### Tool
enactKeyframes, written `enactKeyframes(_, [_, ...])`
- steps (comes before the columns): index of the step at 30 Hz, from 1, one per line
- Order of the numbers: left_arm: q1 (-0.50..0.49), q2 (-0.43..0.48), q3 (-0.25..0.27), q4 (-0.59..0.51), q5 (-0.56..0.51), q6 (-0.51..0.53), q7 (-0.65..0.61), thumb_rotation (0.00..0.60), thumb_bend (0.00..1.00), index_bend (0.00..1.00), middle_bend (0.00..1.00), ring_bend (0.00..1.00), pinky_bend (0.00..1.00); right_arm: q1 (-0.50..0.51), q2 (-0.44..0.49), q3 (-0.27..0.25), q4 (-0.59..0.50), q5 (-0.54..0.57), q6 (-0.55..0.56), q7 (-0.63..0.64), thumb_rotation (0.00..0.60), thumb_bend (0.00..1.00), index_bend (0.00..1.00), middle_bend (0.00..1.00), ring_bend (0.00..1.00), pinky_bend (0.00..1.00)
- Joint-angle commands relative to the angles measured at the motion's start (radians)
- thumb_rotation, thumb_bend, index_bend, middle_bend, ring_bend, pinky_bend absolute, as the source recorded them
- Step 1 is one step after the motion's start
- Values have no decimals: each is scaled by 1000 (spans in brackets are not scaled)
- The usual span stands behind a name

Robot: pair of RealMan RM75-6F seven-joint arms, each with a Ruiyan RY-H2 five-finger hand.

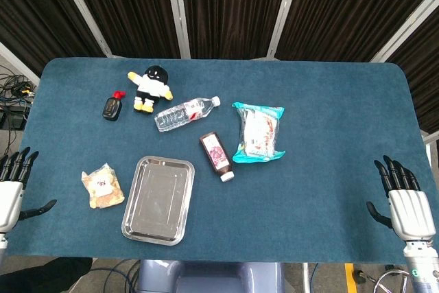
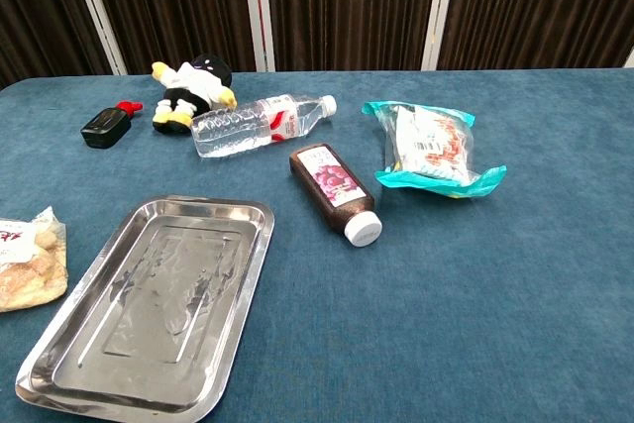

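Chest view hides both hands, snack bag cropped (left edge)

Left hand at eight o'clock, right hand at four (both palm-down, fingers spread, holding nothing).

Left hand is half chopped off by the head view's left edge, and the right forearm is cut off at the bottom edge. Chest view shows neither hand. The snack bag at the counter's left edge is cut there too. Bottle labels are too small to read.
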Motion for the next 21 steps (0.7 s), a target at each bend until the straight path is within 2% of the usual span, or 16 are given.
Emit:
enactKeyframes(1, [0, 0, 0, 0, 0, 0, 0, 600, 9, 0, 0, 0, 0, 0, 0, 0, 0, 0, 0, 1, 600, 302, 0, 0, 0, 120])
enactKeyframes(21, [-1, -1, -1, 3, 3, 1, -2, 600, 10, 0, 0, 0, 0, -1, 0, 1, 0, -1, 3, 1, 600, 302, 0, 0, 0, 120])
